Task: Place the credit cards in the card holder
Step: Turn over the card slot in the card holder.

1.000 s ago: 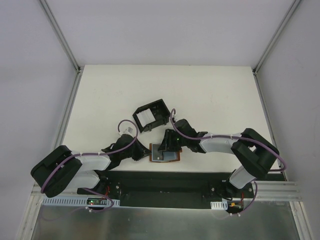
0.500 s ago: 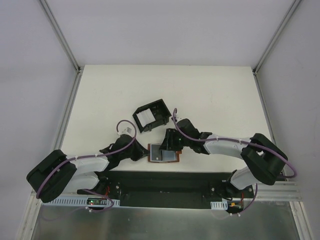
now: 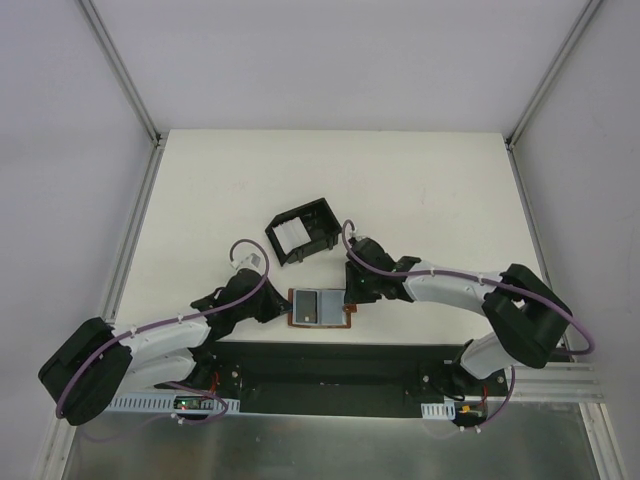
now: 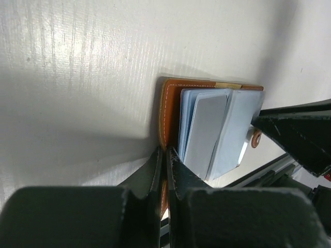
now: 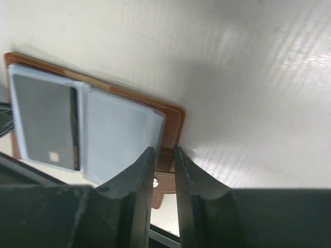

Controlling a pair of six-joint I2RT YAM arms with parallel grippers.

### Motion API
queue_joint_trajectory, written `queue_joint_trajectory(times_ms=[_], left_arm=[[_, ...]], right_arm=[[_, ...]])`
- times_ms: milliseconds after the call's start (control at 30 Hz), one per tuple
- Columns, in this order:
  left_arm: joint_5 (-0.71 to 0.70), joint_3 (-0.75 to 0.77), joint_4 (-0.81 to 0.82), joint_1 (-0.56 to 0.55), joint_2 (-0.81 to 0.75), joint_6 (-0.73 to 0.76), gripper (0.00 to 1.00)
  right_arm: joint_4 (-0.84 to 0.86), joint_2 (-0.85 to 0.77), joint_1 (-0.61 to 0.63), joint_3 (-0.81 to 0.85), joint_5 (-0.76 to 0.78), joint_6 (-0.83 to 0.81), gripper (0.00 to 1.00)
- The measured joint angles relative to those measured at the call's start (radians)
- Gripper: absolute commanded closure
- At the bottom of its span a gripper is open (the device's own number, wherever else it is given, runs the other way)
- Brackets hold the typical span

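The left gripper point(image 4: 165, 153) is being kept clenched on the wallet point(image 4: 168, 103), with its two fingers pressed together on the brown leather rim at the wallet's left edge. The wallet is being held open and flat on the white table point(image 3: 420, 190), at the near edge. It is tan-brown with pale stitching along the border.

Clear plastic sleeves point(image 4: 207, 129) are being kept inside the wallet, stacked and slightly fanned, and most of its inner face is being covered by them. The sleeves are thin, flat rectangles in pale blue-grey. In the right wrist view one darker grey card point(image 5: 44, 119) is being shown on the wallet's left half, with a dark stripe down one side and a small pale square near a corner. It is too blurred for any writing to be read. An empty pale blue sleeve point(image 5: 116, 134) is being shown beside it, on the wallet's right half.

At the wallet's right edge the right gripper point(image 5: 164, 157) is being held with its jaws narrowed around the leather border, next to the round snap tab point(image 4: 255, 138). Whether that edge is actually being pinched cannot be told.

Beyond the wallet, a little to its left and apart from it, a container is being left standing. It is a small black open-topped box with angled walls. A white card point(image 3: 290, 238) is being shown inside it.
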Motion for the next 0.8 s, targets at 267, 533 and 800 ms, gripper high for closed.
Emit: queue_joint_trajectory(times_ms=[267, 533, 800], left_arm=[[0.0, 0.03, -0.061, 0.0, -0.01, 0.037, 1.0], [0.0, 0.047, -0.089, 0.0, -0.015, 0.042, 1.0], [0.006, 0.077, -0.093, 0.0, -0.027, 0.05, 1.0]], right_arm=[[-0.092, -0.031, 0.01, 0.021, 0.07, -0.053, 0.84], [0.032, -0.089, 0.047, 0.034, -0.051, -0.046, 0.84], [0.091, 0.019, 0.068, 0.047, -0.119, 0.013, 0.84]])
